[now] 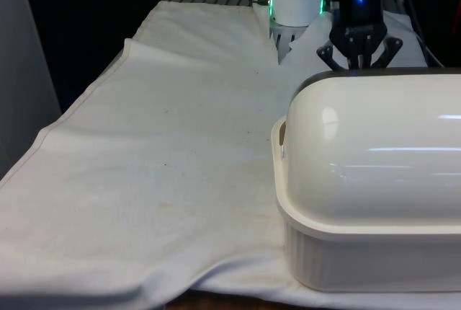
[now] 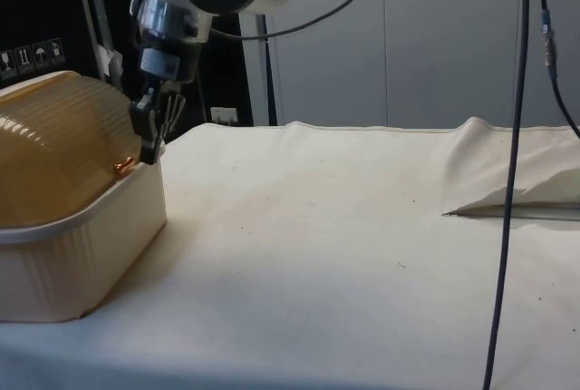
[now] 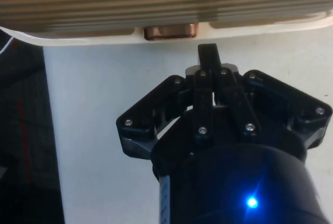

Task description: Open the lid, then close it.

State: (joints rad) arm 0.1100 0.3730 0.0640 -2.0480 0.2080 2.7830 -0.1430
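The cream bread box (image 1: pixel 371 202) is seen at the near edge of the white cloth (image 1: pixel 158 166), its ribbed domed lid (image 2: pixel 54 150) down. Behind it, the gripper (image 3: pixel 208 54) is clenched near the copper handle (image 3: pixel 170 31); the handle should be hooked squarely and lifted slowly along the lid's arc.

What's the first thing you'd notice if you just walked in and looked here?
The big cream bread box with its rounded ribbed lid down, at the front view's right of the white cloth. Next, the black gripper, fingers together, at the box's far side near a small copper handle.
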